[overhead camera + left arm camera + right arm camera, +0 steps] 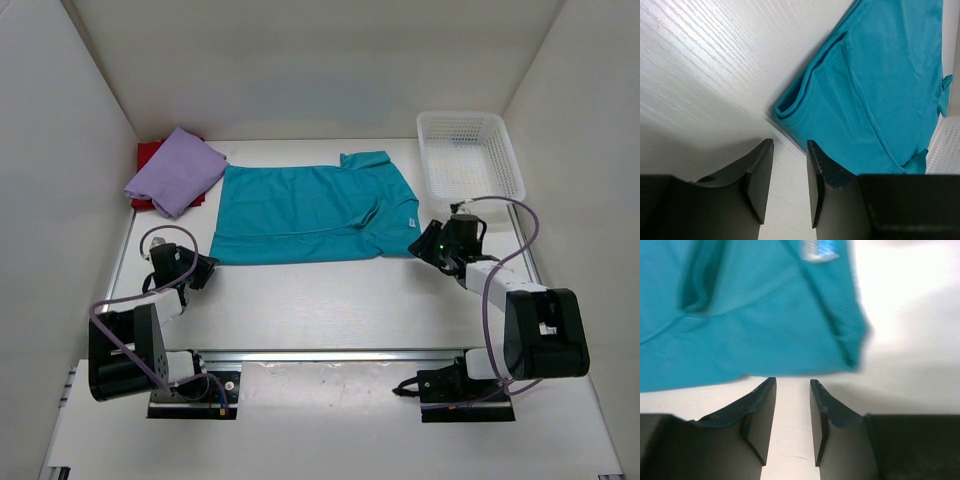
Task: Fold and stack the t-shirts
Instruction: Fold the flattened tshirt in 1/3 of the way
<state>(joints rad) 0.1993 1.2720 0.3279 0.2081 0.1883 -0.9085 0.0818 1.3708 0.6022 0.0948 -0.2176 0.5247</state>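
Teal t-shirt (310, 212): spread flat mid-table (330, 300), sideways, collar toward the far right, white label near its right edge. Lavender t-shirt (176, 170): folded, far left corner, on top of red t-shirt (148, 152), mostly hidden beneath. Left gripper (790, 145): just off the teal near-left corner, jaws parted, nothing between, bare table under. Right gripper (792, 382): just short of the teal near-right edge, jaws parted, empty. White mesh basket (470, 155): far right, beside the teal sleeve.
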